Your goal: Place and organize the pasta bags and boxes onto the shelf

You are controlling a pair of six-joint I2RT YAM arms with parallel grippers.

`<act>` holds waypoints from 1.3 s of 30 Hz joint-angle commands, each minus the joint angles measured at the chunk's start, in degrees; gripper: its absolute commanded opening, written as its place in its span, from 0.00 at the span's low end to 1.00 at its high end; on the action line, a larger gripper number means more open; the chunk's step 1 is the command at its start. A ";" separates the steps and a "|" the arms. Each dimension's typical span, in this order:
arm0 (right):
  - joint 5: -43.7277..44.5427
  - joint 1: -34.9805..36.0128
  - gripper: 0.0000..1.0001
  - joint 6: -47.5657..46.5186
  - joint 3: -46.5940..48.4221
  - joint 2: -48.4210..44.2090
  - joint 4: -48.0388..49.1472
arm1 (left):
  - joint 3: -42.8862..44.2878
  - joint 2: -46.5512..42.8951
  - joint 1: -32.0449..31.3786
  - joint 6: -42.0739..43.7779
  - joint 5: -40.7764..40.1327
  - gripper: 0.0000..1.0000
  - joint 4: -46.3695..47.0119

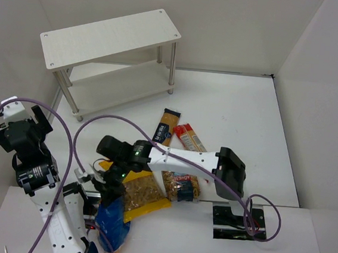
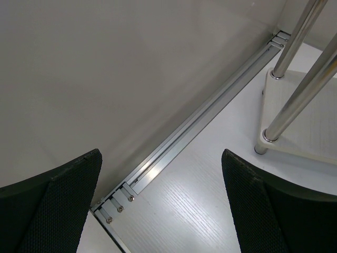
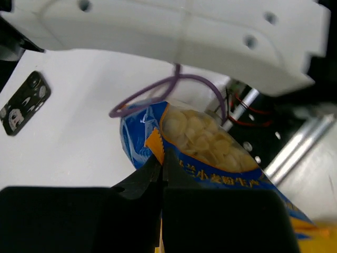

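Right fingers (image 3: 160, 171): black, pinched fully together on the orange-trimmed corner of the glossy blue plastic bag (image 3: 210, 158). Its clear window shows pale shell pasta. From above, that bag (image 1: 115, 223) sits at the near edge between the two arm bases. Can't tell if it's lifted off the white worktop (image 1: 236, 109).

Left fingers (image 2: 63, 205): spread wide, nothing between them. The black pads have a mesh texture. They are over the aluminium rail (image 2: 174, 142) at the foot of the wall, near a shelf leg.

Large yellow bag with clear window (image 1: 144, 193): crinkly, touching the blue bag's far end. Clear bag with blue label (image 1: 181, 186) is just beside it on the right.

Long navy-tan cardboard box (image 1: 166, 126) and long red pack (image 1: 190, 137) lie flat side by side further out.

White two-tier rectangular shelf (image 1: 111, 37): flat boards on thin polished metal legs. It stands far left by the wall, its right front leg close to the navy-tan box.
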 commanded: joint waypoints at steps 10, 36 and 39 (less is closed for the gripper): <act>8.74 -26.70 0.00 9.51 -10.22 -15.86 15.01 | -0.34 -0.74 0.56 -0.14 2.97 1.00 2.01; 20.96 -47.27 0.00 14.95 -23.41 -20.80 14.94 | 5.10 5.93 -0.49 26.37 49.99 1.00 -12.92; 17.10 -51.14 0.00 14.96 -22.62 -19.39 12.67 | 5.64 5.94 -1.02 30.52 56.14 1.00 -14.15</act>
